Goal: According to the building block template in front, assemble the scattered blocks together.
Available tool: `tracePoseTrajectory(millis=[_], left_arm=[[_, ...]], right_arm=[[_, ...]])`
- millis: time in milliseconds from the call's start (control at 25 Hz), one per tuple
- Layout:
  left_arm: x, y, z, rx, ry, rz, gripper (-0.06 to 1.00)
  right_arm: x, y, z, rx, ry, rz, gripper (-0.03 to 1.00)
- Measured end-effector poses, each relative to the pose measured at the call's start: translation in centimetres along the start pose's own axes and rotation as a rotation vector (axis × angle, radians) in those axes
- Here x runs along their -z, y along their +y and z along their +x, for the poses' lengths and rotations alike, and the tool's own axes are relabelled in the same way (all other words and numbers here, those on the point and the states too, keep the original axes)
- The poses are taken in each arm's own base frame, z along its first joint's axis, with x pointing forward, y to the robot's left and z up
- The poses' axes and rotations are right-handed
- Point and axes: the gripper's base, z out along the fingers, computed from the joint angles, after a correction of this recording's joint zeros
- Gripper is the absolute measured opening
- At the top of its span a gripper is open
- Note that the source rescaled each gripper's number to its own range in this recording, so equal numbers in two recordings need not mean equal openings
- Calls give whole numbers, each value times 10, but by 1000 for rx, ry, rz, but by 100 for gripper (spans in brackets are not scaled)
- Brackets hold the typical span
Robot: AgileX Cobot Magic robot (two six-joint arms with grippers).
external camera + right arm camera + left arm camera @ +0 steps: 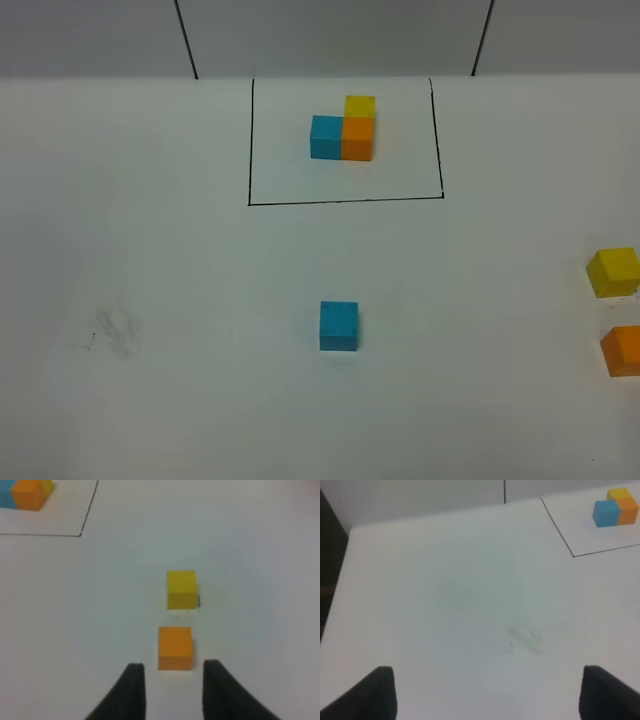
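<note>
The right gripper (172, 692) hovers, jaws parted, with the orange cube (175, 647) just ahead of their gap and the yellow cube (181, 589) beyond; the left gripper (487, 695) has jaws spread wide.

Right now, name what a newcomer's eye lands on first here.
First, the template trio of cubes inside the black outline at the far middle of the table. Then the loose blue cube alone mid-table, and the yellow cube and orange cube at the right edge, the open right gripper just short of the orange one.
</note>
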Motion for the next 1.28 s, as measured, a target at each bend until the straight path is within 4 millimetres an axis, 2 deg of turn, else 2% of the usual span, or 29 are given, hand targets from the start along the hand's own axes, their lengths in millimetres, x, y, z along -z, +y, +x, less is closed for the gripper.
tracePoseTrajectory(millis=[200,400,840,1280], left_arm=[[-27,-7,21,113,54,-41,68],[-51,-10,35,124,120,-48,68],[-52,-10,35,126,108,-50,68],[-52,-11,35,170,110,-126,68]], right_arm=[[0,0,0,0,0,0,0],[0,0,0,0,0,0,0],[0,0,0,0,0,0,0],[0,0,0,0,0,0,0]])
